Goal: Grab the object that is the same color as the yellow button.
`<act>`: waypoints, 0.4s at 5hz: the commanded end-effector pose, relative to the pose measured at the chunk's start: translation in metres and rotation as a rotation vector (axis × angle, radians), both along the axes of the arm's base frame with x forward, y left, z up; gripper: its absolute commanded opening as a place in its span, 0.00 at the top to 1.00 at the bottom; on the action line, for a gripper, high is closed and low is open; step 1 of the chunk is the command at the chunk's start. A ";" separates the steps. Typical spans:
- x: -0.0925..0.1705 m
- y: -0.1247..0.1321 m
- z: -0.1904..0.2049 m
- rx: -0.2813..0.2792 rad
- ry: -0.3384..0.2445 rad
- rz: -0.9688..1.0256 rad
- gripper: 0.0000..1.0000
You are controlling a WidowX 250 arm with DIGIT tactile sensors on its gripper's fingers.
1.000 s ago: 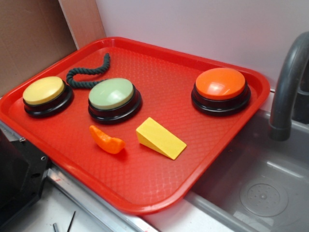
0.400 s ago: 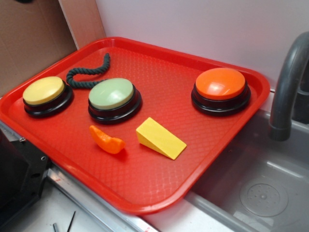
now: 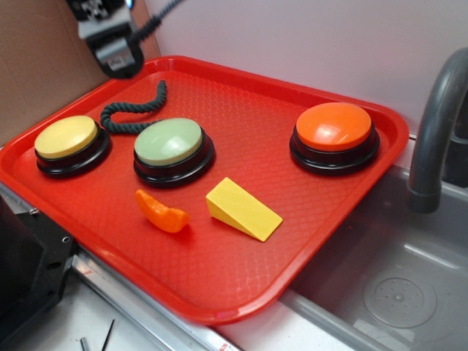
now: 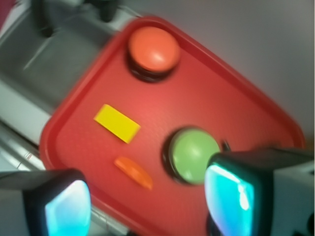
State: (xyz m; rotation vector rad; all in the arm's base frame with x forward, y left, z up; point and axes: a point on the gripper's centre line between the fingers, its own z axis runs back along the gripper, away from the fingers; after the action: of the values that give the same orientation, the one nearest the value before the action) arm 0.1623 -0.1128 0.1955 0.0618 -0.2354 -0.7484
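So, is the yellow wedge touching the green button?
No, the yellow wedge lies apart from the green button, with bare red tray between them.

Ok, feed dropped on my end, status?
Gripper open, empty, high over tray. Yellow wedge untouched, beside orange piece. Nothing blocking.

Tray point(image 3: 241, 292): bright red, with a fine diamond-textured pattern across its floor.
Wedge point(image 3: 243, 209): solid bright yellow, unpatterned.
Yellow button point(image 3: 66, 137): pale-yellow dome on a black round base.
Green button point(image 3: 169, 141): pale green dome, black base.
Orange button point(image 3: 334, 126): vivid orange dome, black base.
Small curved piece point(image 3: 162, 212): glossy orange.
Rope point(image 3: 135, 108): dark green, twisted-strand pattern.
Faucet point(image 3: 433, 131): dark grey.
Sink point(image 3: 398, 292): grey, with a faint ring pattern in its basin.
Wall point(image 3: 307, 36): plain off-white.
Board point(image 3: 44, 66) at rear left: brown.
End effector point(image 4: 147, 204): black fingers point(image 4: 241, 187) with pads glowing cyan in the wrist view, which is blurred.
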 end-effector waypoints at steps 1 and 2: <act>0.019 -0.002 -0.053 -0.022 0.061 -0.479 0.00; 0.030 -0.006 -0.091 -0.073 0.070 -0.594 0.00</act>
State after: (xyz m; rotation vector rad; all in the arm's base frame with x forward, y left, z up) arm 0.1975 -0.1190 0.0971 -0.1223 -0.1663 -1.3242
